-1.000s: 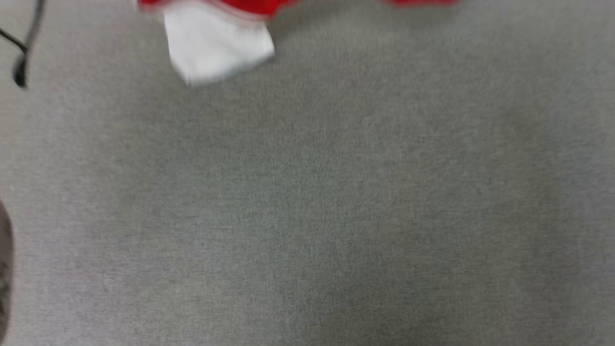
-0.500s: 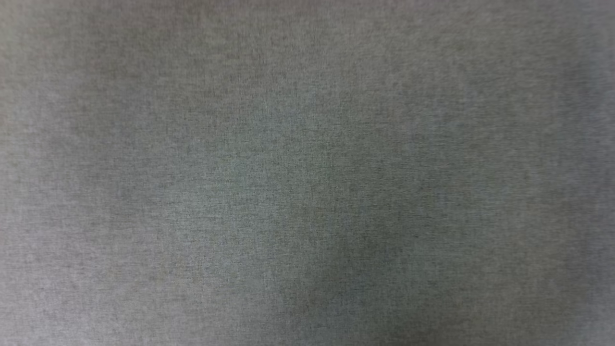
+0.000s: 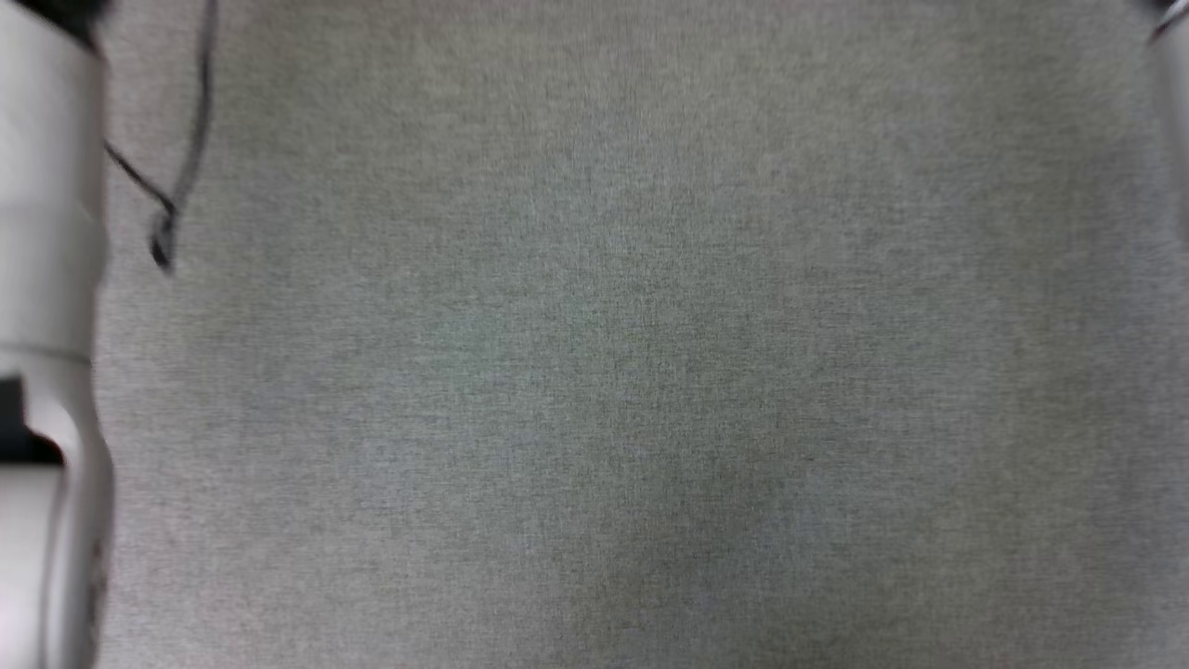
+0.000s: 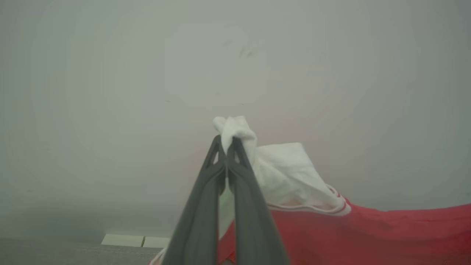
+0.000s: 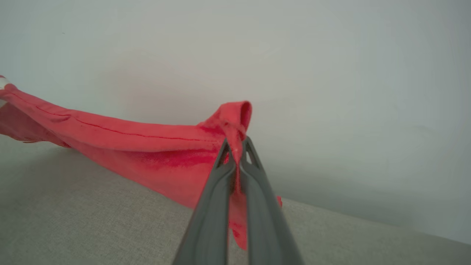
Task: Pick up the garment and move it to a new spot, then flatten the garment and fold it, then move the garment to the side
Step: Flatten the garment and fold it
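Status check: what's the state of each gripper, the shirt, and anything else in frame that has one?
left gripper, shut on the white sleeve.
right gripper, shut on a bunched red edge.
garment, lifted and strung between the two grippers, not folded; can't tell whether it touches the grey surface.
black cable, slack, next to the left forearm.

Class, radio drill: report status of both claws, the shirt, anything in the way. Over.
Left claw shut on garment, white sleeve. Right claw shut on its red edge. Stretched between them. Black cable beside left forearm.
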